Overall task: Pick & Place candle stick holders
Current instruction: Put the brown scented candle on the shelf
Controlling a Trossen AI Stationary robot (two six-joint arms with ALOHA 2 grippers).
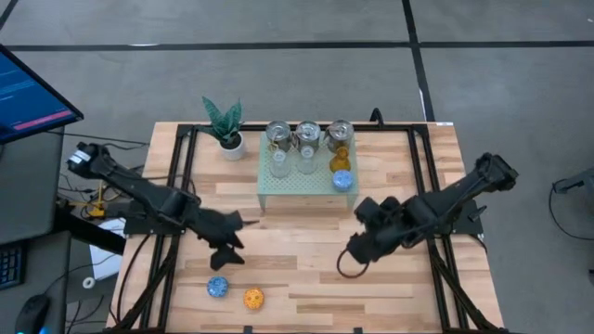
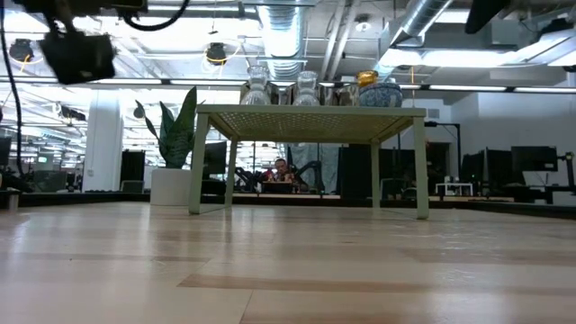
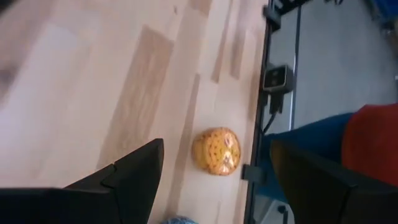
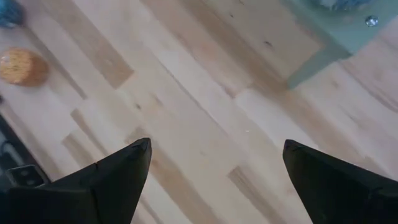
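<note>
Two candle stick holders rest on their bases near the table's front edge: a blue one [image 1: 218, 288] and an orange one [image 1: 253, 298] [image 3: 216, 151] [image 4: 22, 66]. My left gripper [image 1: 227, 252] [image 3: 216, 144] hovers open above the table, just behind them, touching nothing. My right gripper [image 1: 357, 249] [image 4: 216, 144] hangs open over bare table at centre right. Three silver holders [image 1: 307, 134], two clear glass ones [image 1: 279, 163], an amber one [image 1: 340, 159] and a blue one [image 1: 342, 180] stand on the pale green stand [image 1: 297, 186] [image 2: 310, 112].
A leafy plant in a white pot [image 1: 225, 128] [image 2: 175, 135] stands at the far left of the table, beside the stand. The stand's leg [image 4: 311, 68] is close to my right gripper. Bare wood lies between the two grippers. A monitor [image 1: 28, 93] stands off the table's left.
</note>
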